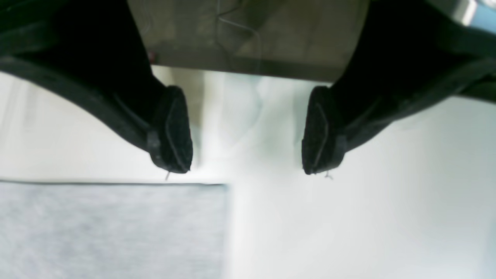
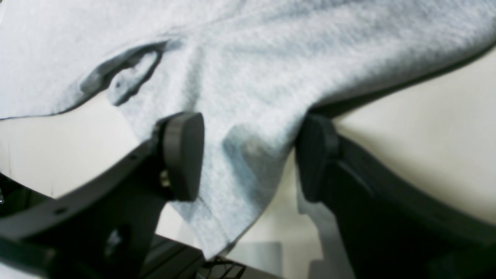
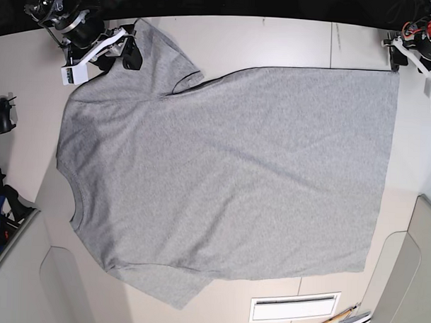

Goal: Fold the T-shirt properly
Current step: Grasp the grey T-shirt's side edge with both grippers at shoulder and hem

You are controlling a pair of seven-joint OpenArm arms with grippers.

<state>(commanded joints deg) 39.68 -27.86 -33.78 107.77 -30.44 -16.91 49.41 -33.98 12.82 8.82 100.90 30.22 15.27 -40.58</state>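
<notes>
While 2 tools gape, left tool (image 1: 248,130) empty, right tool (image 2: 250,157) astride fabric, the T-shirt (image 3: 236,169) lies crosswise.

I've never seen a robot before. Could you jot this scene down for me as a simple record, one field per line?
Garment: grey T-shirt, spread broadly with no lettering in sight
Sleeves: one by the right pincer, the other at the opposite edge
Left pincer: open, near a corner of the shirt, holding nothing
Right pincer: parted around the cloth near a sleeve; firm grip cannot be told
Surface: pale table
Also there: a pencil by the table's near edge
Folding: not finished
</notes>
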